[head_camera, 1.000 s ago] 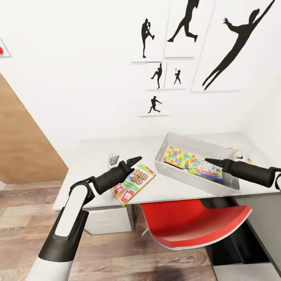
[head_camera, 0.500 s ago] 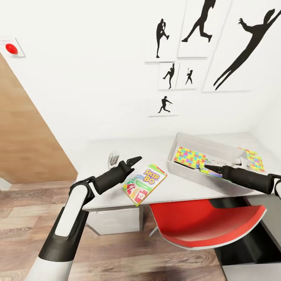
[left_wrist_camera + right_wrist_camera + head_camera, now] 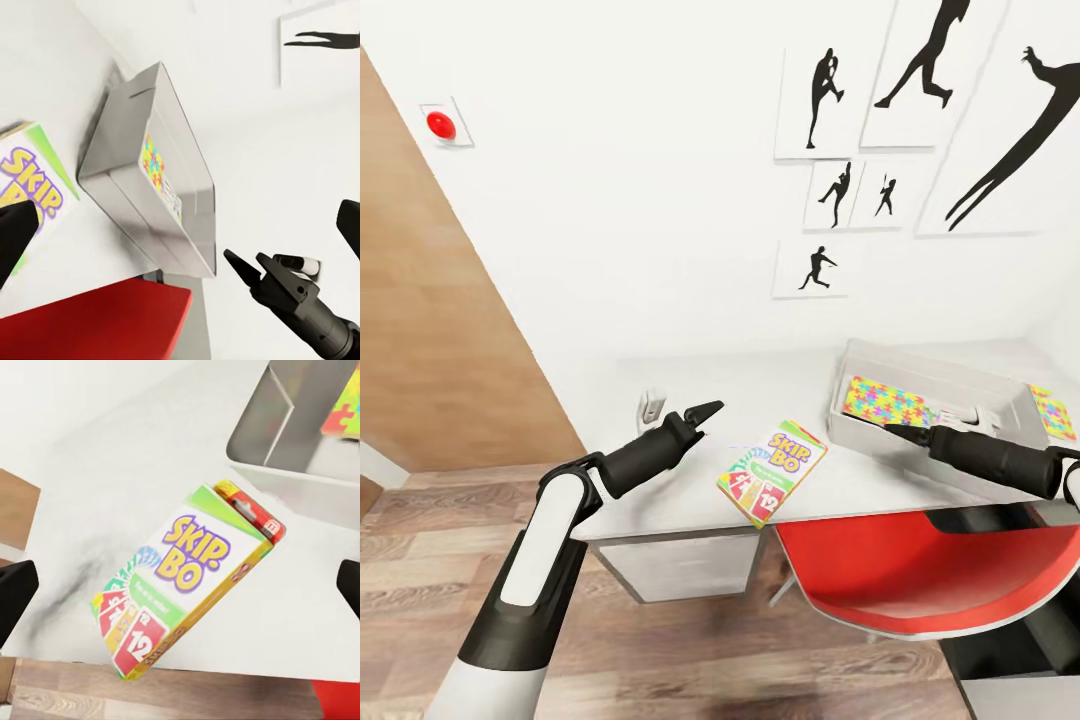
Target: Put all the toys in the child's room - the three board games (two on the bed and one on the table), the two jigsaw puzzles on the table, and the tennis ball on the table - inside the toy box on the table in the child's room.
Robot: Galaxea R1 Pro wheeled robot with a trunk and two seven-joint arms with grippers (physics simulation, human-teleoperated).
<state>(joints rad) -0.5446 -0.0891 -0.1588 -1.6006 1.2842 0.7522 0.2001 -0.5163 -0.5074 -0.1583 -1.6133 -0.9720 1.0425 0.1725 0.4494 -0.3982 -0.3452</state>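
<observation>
The Skip-Bo game (image 3: 772,472) lies flat on the tabletop (image 3: 690,400) near its front edge, just left of the toy box (image 3: 920,380) and apart from it. It sits in the same place relative to the box as a second ago; the whole picture has slid rightward, so the head or base has turned left, not the things. The box holds a jigsaw puzzle (image 3: 885,402); another colourful flat toy (image 3: 1053,411) lies on the tabletop to its right.

The left gripper (image 3: 703,411) hovers left of the game, its fingers spread wide open with nothing between them. The right gripper (image 3: 895,431) hangs by the box's near wall, fingers spread open, also empty. In my judgement the game is the next thing to lift into the box, and neither arm has yet closed on it.

The tabletop is pale and mottled. A red chair (image 3: 930,570) is tucked beneath it, with wood-plank floor below. Black athlete silhouettes (image 3: 830,190) hang on the white wall.
</observation>
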